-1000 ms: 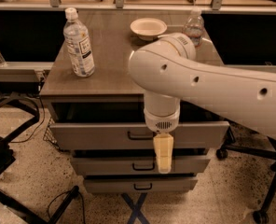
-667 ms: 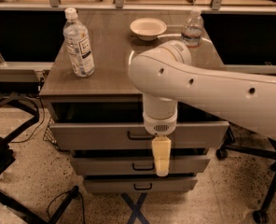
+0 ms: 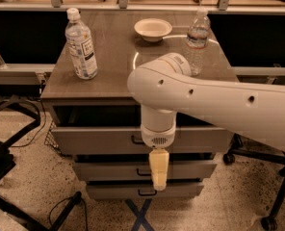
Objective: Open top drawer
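Observation:
The top drawer (image 3: 94, 139) is the tallest grey front of three and stands pulled out a little, with a dark gap above it under the cabinet top. Its small dark loop handle (image 3: 135, 139) shows only at its left end; my white wrist covers the rest. My gripper (image 3: 159, 171) hangs straight down, pale yellow, just below and right of the handle, in front of the second drawer front (image 3: 104, 170). My large white arm reaches in from the right across the drawer.
The brown cabinet top (image 3: 118, 66) carries a water bottle (image 3: 81, 44) at left, a second bottle (image 3: 198, 37) at right and a white bowl (image 3: 153, 29) behind. The third drawer (image 3: 113, 190) is lowest. Chair wheels (image 3: 267, 223) stand at right, dark frame legs (image 3: 12, 124) at left.
My gripper has dropped slightly and shifted a little to the left. The top drawer front has not visibly moved.

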Controlling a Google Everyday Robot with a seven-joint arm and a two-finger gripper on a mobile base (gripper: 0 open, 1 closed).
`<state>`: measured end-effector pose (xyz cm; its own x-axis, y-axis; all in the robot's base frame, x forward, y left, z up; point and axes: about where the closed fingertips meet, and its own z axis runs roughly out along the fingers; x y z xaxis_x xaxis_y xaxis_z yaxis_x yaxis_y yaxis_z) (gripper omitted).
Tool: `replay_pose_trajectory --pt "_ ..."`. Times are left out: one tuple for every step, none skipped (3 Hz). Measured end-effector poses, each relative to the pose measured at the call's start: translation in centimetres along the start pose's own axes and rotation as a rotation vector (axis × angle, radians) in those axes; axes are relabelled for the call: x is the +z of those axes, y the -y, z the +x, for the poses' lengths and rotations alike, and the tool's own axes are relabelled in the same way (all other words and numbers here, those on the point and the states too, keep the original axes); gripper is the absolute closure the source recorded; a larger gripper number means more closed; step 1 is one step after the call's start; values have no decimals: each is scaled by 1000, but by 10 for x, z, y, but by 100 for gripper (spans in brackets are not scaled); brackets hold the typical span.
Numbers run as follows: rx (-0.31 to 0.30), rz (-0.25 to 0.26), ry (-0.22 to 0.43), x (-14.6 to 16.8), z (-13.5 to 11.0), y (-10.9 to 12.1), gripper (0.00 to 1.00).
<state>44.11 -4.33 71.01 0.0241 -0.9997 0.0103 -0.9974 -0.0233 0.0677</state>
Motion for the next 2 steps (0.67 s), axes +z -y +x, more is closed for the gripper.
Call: replay_pose_trajectory --pt "-35 -24 29 12 -17 -1 0" --pt "-48 -56 48 28 -22 3 0"
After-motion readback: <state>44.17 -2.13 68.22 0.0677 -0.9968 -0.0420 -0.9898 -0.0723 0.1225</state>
